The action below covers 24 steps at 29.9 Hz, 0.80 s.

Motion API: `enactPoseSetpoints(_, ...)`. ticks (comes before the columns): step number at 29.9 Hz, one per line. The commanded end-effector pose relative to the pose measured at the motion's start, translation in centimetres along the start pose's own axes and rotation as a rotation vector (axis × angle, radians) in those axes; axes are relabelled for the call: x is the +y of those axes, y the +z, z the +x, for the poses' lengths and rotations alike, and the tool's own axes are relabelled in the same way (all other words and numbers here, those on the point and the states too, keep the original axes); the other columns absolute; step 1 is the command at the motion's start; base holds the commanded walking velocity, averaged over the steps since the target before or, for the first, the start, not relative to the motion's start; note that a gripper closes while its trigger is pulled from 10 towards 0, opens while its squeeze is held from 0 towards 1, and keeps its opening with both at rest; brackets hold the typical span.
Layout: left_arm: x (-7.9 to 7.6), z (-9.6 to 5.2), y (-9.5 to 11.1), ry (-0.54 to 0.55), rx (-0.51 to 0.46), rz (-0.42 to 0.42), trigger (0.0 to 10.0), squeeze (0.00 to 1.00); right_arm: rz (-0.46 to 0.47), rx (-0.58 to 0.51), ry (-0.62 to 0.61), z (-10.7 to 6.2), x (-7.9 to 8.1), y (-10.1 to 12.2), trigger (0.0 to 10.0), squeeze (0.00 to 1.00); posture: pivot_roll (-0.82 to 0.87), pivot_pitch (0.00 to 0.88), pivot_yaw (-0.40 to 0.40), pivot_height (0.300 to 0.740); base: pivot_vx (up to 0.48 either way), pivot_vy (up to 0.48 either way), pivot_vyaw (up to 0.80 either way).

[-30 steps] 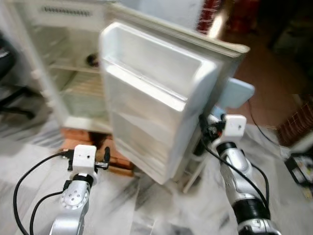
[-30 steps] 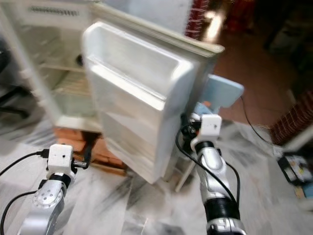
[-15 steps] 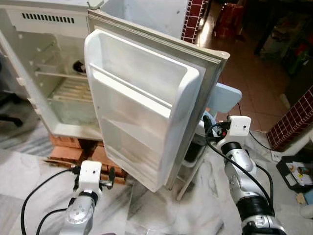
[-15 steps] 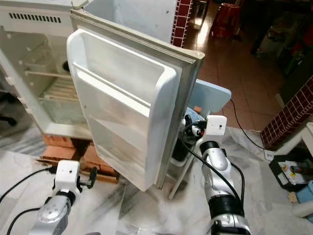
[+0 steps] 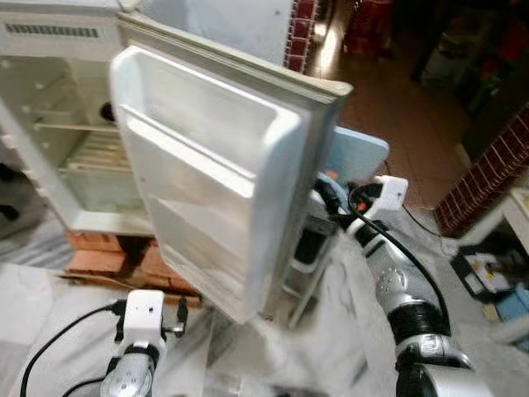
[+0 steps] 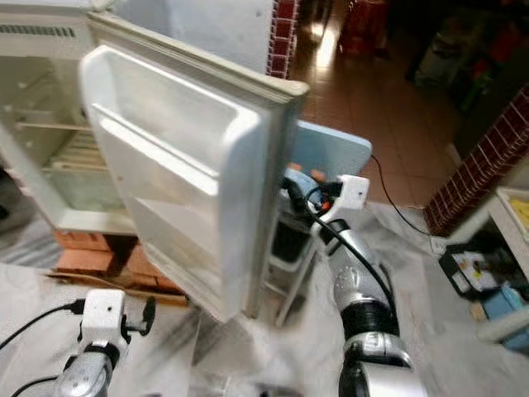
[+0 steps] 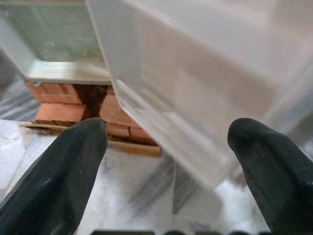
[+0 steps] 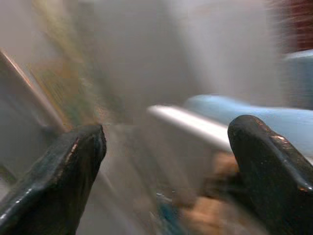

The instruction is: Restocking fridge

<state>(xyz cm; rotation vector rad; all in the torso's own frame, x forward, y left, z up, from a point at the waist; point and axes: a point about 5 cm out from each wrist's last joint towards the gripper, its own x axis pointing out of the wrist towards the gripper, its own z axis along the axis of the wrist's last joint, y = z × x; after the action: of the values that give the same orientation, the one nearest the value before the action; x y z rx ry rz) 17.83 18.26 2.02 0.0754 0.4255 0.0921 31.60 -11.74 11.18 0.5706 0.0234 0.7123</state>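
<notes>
Fridge (image 5: 58,141) is standing open on a stack of bricks (image 5: 107,256), w/ its white door (image 5: 207,174) swinging out toward the robot, inner shelves facing the camera. Wire racks are showing inside the cabinet, and a dark round item is sitting on an upper rack, too small to ID.

Right arm is reaching forward & up, elbow bent, wrist w/ its white camera block angling toward the door's outer edge. Right gripper (image 5: 326,198) is sitting just beside that edge, behind the door, next to a pale blue chair (image 5: 359,157). In the right wrist view its two black fingers (image 8: 266,166) are standing well apart, nothing between them; view is blurred, blue chair ahead.

Left arm is hanging low, forearm pointing up & forward. Left gripper (image 5: 178,314) is hovering over the marble floor (image 5: 273,356) near the door's bottom corner, apart from it. In the left wrist view its fingers (image 7: 68,171) are spread wide, holding nothing, w/ bricks & door bottom ahead.
</notes>
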Motion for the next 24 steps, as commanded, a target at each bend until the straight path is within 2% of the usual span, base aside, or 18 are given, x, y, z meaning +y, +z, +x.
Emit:
enactPoseSetpoints(1, 1.3, -0.7, 0.0, 0.080, -0.016, -0.027, 10.0, 0.00, 0.001, -0.039, 0.375, 1.5, 4.8, 1.9, 10.0, 0.00, 0.14, 0.000, -0.094, 0.740, 0.000, 0.000, 0.00)
enactPoseSetpoints(4, 2.0, -1.3, -0.6, 0.119, -0.001, -0.044, 10.0, 0.00, 0.037, 0.023, 0.445, 0.3, 4.8, 1.1, 10.0, 0.00, 0.15, 0.000, -0.094, 0.740, 0.000, 0.000, 0.00)
enactPoseSetpoints(7, 2.7, -1.7, -0.9, 0.152, -0.001, -0.069, 10.0, 0.00, 0.042, 0.072, 0.451, -0.5, 4.4, 0.7, 10.0, 0.00, 0.15, 0.000, -0.096, 0.740, 0.000, 0.000, 0.00)
enactPoseSetpoints(8, 3.1, -2.0, -0.9, 0.171, -0.015, -0.068, 10.0, 0.00, -0.024, 0.130, 0.407, -0.8, 3.4, -0.1, 10.0, 0.00, 0.16, 0.000, -0.097, 0.740, 0.000, 0.000, 0.00)
enactPoseSetpoints(9, 3.1, -2.0, -0.9, 0.171, -0.015, -0.068, 10.0, 0.00, -0.024, 0.130, 0.407, -0.8, 3.4, -0.1, 10.0, 0.00, 0.16, 0.000, -0.097, 0.740, 0.000, 0.000, 0.00)
enactPoseSetpoints(10, 3.2, -2.2, -0.8, 0.182, -0.025, -0.067, 10.0, 0.00, -0.070, 0.171, 0.370, -1.0, 2.8, -0.6, 10.0, 0.00, 0.16, 0.000, -0.101, 0.740, 0.000, 0.000, 0.00)
enactPoseSetpoints(14, 3.3, -2.4, -0.8, 0.199, -0.033, -0.076, 10.0, 0.00, -0.157, 0.251, 0.264, -1.2, 1.3, -1.5, 10.0, 0.00, 0.17, 0.006, -0.110, 0.740, 0.000, 0.000, 0.00)
enactPoseSetpoints(16, 3.3, -2.4, -0.8, 0.201, -0.034, -0.078, 10.0, 0.00, -0.173, 0.259, 0.241, -1.1, 1.0, -1.6, 10.0, 0.00, 0.17, 0.007, -0.111, 0.740, 0.000, 0.000, 0.00)
enactPoseSetpoints(17, 3.4, -2.3, -1.0, 0.197, -0.040, -0.068, 10.0, 0.00, -0.204, 0.273, 0.182, -1.0, 0.4, -1.9, 10.0, 0.00, 0.17, 0.007, -0.113, 0.740, 0.000, 0.000, 0.00)
enactPoseSetpoints(21, 3.6, -1.8, -1.1, 0.175, -0.063, -0.013, 10.0, 0.00, -0.304, 0.279, 0.067, -0.8, -0.7, -2.3, 10.0, 0.00, 0.17, 0.003, -0.112, 0.740, 0.000, 0.000, 0.00)
enactPoseSetpoints(22, 3.6, -1.8, -1.1, 0.175, -0.063, -0.013, 10.0, 0.00, -0.304, 0.279, 0.067, -0.8, -0.7, -2.3, 10.0, 0.00, 0.17, 0.003, -0.112, 0.740, 0.000, 0.000, 0.00)
enactPoseSetpoints(23, 3.6, -1.5, -1.1, 0.174, -0.068, -0.001, 10.0, 0.00, -0.327, 0.276, 0.031, -0.7, -1.0, -2.3, 10.0, 0.00, 0.17, 0.003, -0.112, 0.740, 0.000, 0.000, 0.00)
enactPoseSetpoints(24, 3.9, -0.4, -1.0, 0.179, -0.076, 0.025, 10.0, 0.00, -0.372, 0.230, -0.065, -0.6, -1.7, -1.9, 10.0, 0.00, 0.16, 0.001, -0.111, 0.740, 0.000, 0.000, 0.00)
